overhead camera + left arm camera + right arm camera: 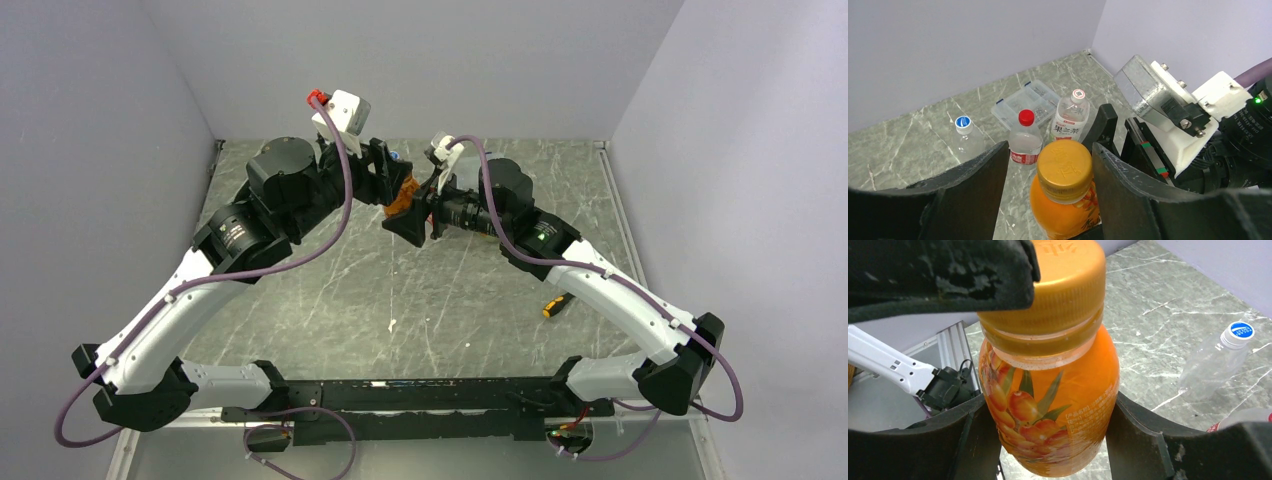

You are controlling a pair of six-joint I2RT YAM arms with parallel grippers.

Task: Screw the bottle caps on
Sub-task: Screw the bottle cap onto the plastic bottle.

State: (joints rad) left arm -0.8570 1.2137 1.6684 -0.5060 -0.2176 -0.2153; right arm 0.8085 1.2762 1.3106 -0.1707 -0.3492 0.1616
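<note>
Nearest, grey-green marbled tabletop (400, 300). Mid-table, squat clear plastic bottle of orange liquid (1048, 440) clenched round the body by right gripper (1048, 405); round orange plastic screw cap (1064, 167) on its neck, straddled by left gripper (1050, 150), jaws parted. Beyond: red-capped clear bottle (1025, 142), white-labelled bottle (1071, 120), blue-capped clear bottle (965, 137), then flat clear compartment box (1025, 100). Pale lilac walls (400, 60) behind.

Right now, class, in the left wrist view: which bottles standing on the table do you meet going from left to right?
blue-capped bottle → red-capped bottle → white-labelled bottle
</note>
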